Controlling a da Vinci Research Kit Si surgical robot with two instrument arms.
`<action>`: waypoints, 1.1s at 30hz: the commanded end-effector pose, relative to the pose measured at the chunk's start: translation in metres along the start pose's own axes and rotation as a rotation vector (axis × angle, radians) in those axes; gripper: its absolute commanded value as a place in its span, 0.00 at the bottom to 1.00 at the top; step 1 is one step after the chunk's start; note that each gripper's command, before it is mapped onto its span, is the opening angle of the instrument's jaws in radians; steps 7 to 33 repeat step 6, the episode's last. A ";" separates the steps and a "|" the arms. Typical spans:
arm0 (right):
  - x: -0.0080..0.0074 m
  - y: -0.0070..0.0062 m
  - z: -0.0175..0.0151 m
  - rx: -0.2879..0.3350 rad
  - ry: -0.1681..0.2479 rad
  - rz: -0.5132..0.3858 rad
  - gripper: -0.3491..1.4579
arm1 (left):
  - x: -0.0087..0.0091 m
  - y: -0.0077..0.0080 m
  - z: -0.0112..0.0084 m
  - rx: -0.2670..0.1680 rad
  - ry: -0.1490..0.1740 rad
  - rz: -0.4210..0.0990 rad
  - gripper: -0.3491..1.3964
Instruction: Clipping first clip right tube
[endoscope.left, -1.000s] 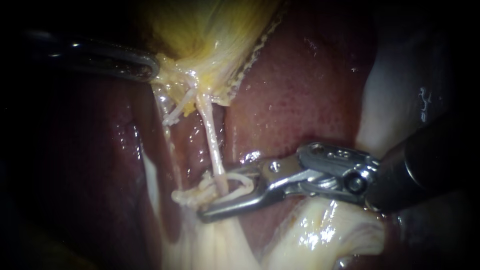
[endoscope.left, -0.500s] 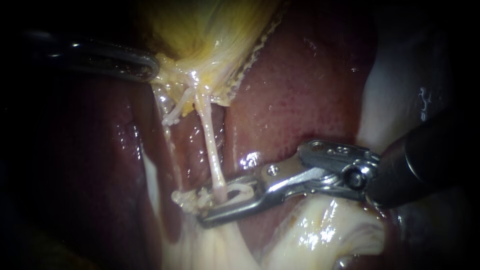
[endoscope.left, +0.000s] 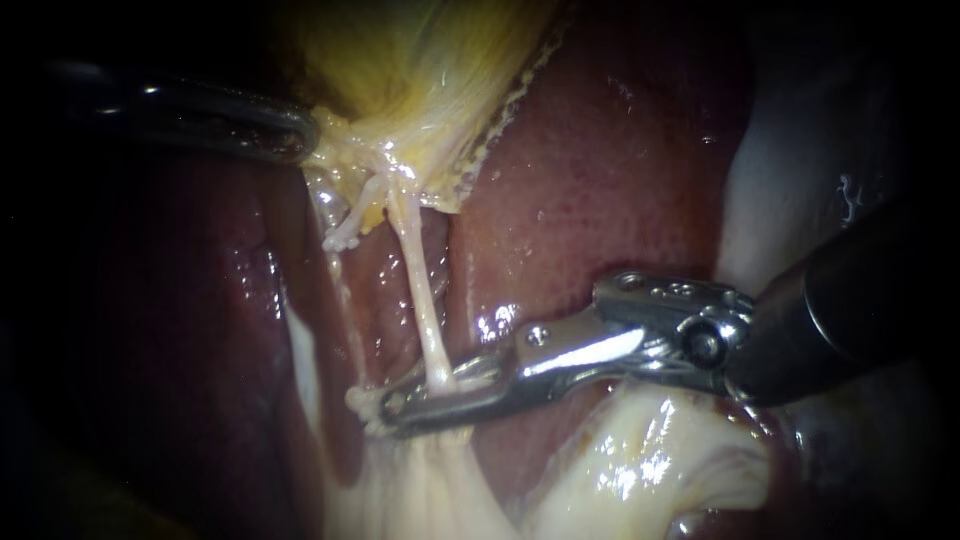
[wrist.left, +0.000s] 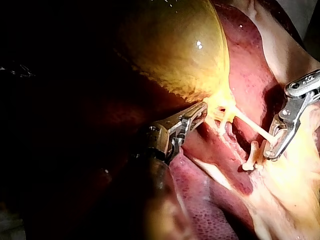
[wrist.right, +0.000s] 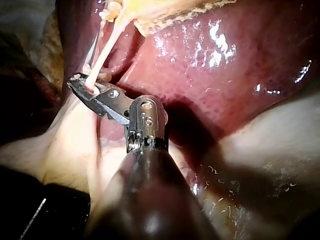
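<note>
Right tube (endoscope.left: 420, 300) pinched in your right instrument's end effector (endoscope.left: 397, 404), nearly closed. Squeeze fully, square across tube, no pulling. Left instrument's end effector (endoscope.left: 300, 135) grips gallbladder (endoscope.left: 420, 60); hold traction steady.

Right instrument (wrist.right: 82, 86) seemingly clamps the pale tube (wrist.right: 103, 51).

Three close views, same tube (endoscope.left: 420, 300)

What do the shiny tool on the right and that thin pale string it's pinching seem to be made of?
The right tool looks like bare polished metal, probably steel: silvery grey, bright glints, hard edges, a rivet. The tube looks like soft wet tissue, not thread: pale pinkish white, glossy, stretched taut from the gallbladder.
</note>
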 end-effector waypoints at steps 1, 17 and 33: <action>-0.0001 0.0001 0.0000 0.000 0.000 -0.001 0.00 | 0.0000 0.0000 0.0000 0.000 0.000 0.000 0.00; -0.0001 0.0002 -0.0001 0.001 -0.001 -0.001 0.00 | 0.0000 0.0000 0.0000 0.000 0.000 0.000 0.00; -0.0001 0.0002 -0.0001 0.001 -0.001 -0.001 0.00 | 0.0000 0.0000 0.0000 0.000 0.000 0.000 0.00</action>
